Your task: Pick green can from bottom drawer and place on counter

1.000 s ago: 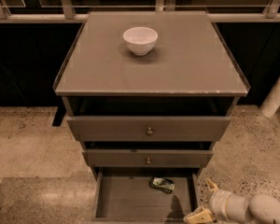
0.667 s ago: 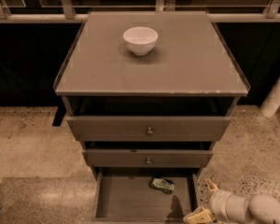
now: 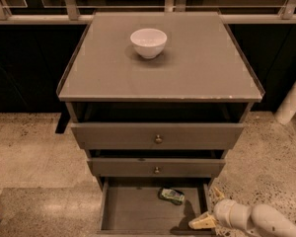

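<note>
Against the frames from a second back, little but the claw differs. Green can (image 3: 171, 196) in same spot and same lie. Claw (image 3: 203, 208) lower and further left, over the drawer's right front corner.

Claw: two pale yellow fingers (image 3: 201, 223) spread wide apart, gripping nothing. White arm (image 3: 266, 221) runs off to its right, out at the lower right corner.

Green can: on its side on the floor of the bottom drawer (image 3: 133, 211), up and left of the claw, near it but apart, close to the drawer's back and right of centre.

Bottom drawer pulled out well past the two knobbed drawers (image 3: 158, 138) above the claw; both of those stand slightly out.

Counter (image 3: 187, 68): flat grey top, thin raised rim, pale chips along the front edge, high above the claw. White bowl (image 3: 148, 42) upright on it, toward the back, left of centre.

Room: speckled stone floor (image 3: 29, 147) both sides of the cabinet; a darker slab (image 3: 44, 211) far left of the claw; pale rail (image 3: 34, 19) before dark panels behind; white post (image 3: 292, 100) up and right of the claw.
</note>
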Controlling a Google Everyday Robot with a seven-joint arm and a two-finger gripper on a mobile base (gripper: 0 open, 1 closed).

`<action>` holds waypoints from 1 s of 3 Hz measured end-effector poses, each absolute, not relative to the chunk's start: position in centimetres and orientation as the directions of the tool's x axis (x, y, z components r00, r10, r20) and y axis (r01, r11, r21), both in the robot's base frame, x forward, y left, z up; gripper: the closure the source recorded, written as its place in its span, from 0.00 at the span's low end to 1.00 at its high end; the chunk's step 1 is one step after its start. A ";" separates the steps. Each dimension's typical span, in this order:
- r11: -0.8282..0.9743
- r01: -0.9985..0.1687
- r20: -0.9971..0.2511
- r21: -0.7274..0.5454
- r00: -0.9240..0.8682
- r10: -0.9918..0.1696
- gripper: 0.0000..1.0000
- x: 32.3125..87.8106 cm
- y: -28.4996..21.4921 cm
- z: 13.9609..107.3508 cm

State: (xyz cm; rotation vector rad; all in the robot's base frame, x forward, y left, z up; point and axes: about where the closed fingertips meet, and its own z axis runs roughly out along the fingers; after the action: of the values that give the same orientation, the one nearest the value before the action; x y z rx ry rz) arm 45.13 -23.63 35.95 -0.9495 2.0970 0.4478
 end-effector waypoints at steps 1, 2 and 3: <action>0.639 -0.768 -0.786 0.044 -0.421 -0.452 0.00 49.2 -21.8 29.7; 0.640 -0.767 -0.788 0.043 -0.420 -0.451 0.00 49.6 -21.8 29.7; 0.659 -0.751 -0.763 0.035 -0.446 -0.468 0.00 49.2 -21.6 27.5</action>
State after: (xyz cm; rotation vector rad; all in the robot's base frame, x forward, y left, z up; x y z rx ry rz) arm 49.23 -21.62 27.47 -0.9402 2.1204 0.4808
